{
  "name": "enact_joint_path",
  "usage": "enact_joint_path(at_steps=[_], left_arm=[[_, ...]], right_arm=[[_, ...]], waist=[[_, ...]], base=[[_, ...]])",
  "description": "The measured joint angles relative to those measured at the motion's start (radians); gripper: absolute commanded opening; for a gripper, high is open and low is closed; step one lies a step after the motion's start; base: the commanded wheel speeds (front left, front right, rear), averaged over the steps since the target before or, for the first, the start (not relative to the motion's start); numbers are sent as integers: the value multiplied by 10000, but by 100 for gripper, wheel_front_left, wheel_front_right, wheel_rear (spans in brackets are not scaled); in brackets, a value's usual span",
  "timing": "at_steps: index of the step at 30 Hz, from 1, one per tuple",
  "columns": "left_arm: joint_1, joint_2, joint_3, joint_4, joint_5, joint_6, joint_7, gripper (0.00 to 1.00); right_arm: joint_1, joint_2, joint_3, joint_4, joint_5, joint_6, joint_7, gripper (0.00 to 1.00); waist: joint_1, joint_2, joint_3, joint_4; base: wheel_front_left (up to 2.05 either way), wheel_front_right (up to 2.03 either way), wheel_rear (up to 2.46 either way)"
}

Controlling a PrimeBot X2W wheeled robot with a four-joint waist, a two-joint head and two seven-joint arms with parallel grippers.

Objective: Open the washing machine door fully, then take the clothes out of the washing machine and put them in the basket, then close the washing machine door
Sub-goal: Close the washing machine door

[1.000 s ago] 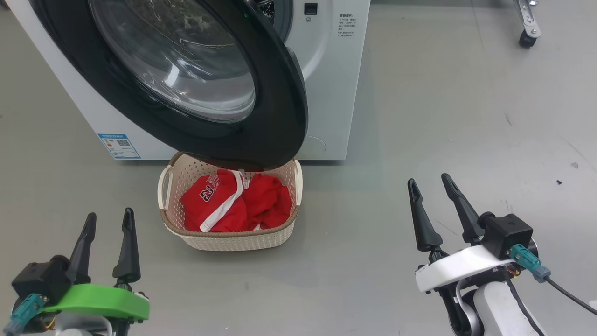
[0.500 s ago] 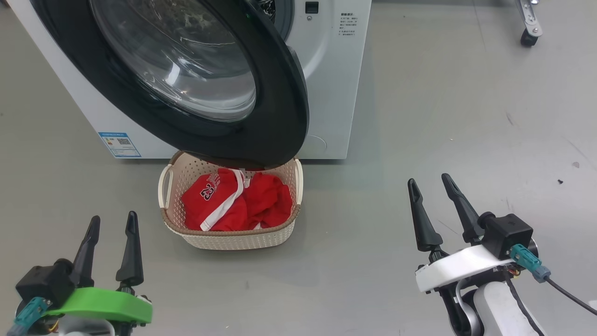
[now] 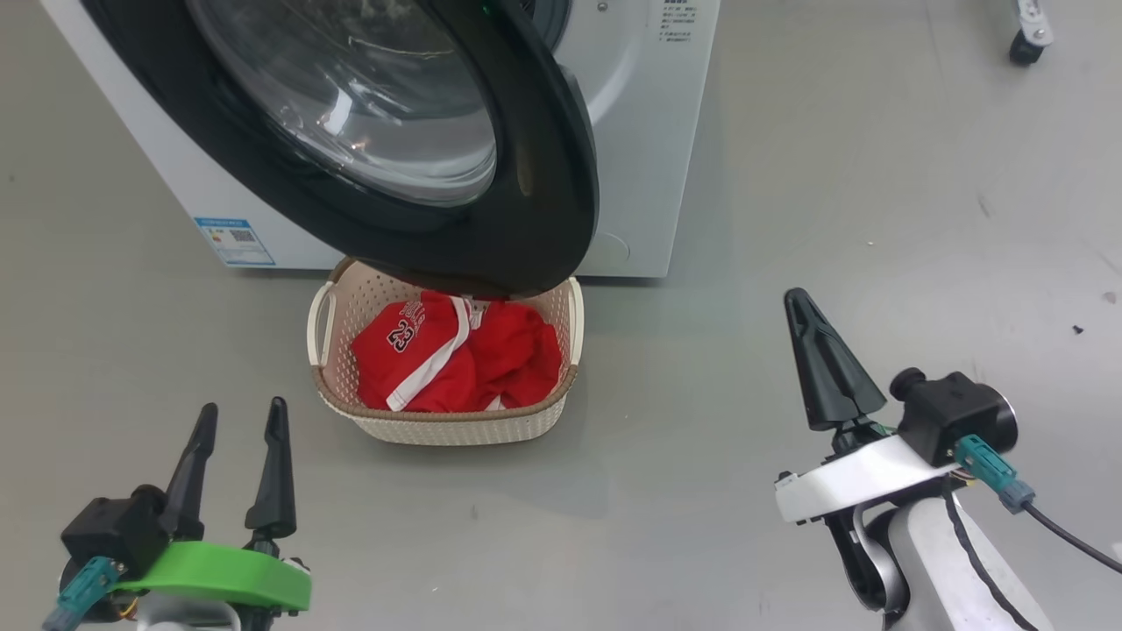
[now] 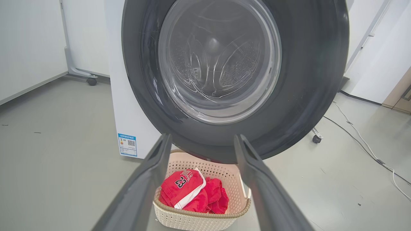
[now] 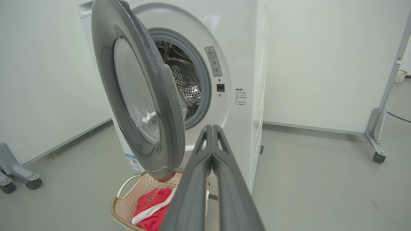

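The washing machine (image 3: 649, 158) (image 5: 244, 80) is white, and its black round door (image 3: 491, 175) (image 4: 305, 80) (image 5: 151, 106) hangs partly open over the basket. Red clothes (image 3: 456, 359) (image 4: 192, 192) (image 5: 151, 205), one with a black 23, lie in the cream basket (image 3: 438, 425) (image 4: 199, 218) (image 5: 123, 202) on the floor in front. My left gripper (image 3: 241, 416) (image 4: 200, 141) is open and empty at the lower left, short of the basket. My right gripper (image 3: 796, 302) (image 5: 211, 128) is shut on nothing, to the right of the basket. The steel drum (image 5: 184, 80) shows behind the door.
Grey floor lies all around the basket. A wheeled metal frame leg (image 3: 1026, 39) (image 5: 377, 144) stands at the far right, and another castor base (image 5: 19, 179) at the left. A cable (image 4: 362, 144) runs over the floor right of the machine.
My right gripper's fingers have closed together. The head camera has shifted, so the machine and basket sit a little higher and to the right. The left gripper stays open.
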Motion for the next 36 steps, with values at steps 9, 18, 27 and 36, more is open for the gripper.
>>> enact_joint_path(at_steps=[9, 18, 27, 36], left_arm=[[-232, -284, -173, -113, 155, -167, 0, 100], [-714, -627, -359, -125, 244, -265, -2, 100], [-1058, -855, -430, -94, 309, -382, -2, 100], [-1411, -1001, -495, 73, 514, -479, -2, 100]], right_arm=[[-1066, -646, 1498, -40, -357, 2, -2, 0], [-2479, -1089, 2082, 176, -539, 2, 96, 0], [-3384, -1373, 2105, 500, -518, 2, 196, 0], [-4114, -1655, 1937, 920, -259, 2, 270, 0]], waist=[[0, 0, 612, 460], [0, 0, 1303, 1129], [0, 0, 1949, 1721], [0, 0, 2632, 2283]], base=[[0, 0, 0], [0, 0, 0], [0, 0, 0], [0, 0, 0]])
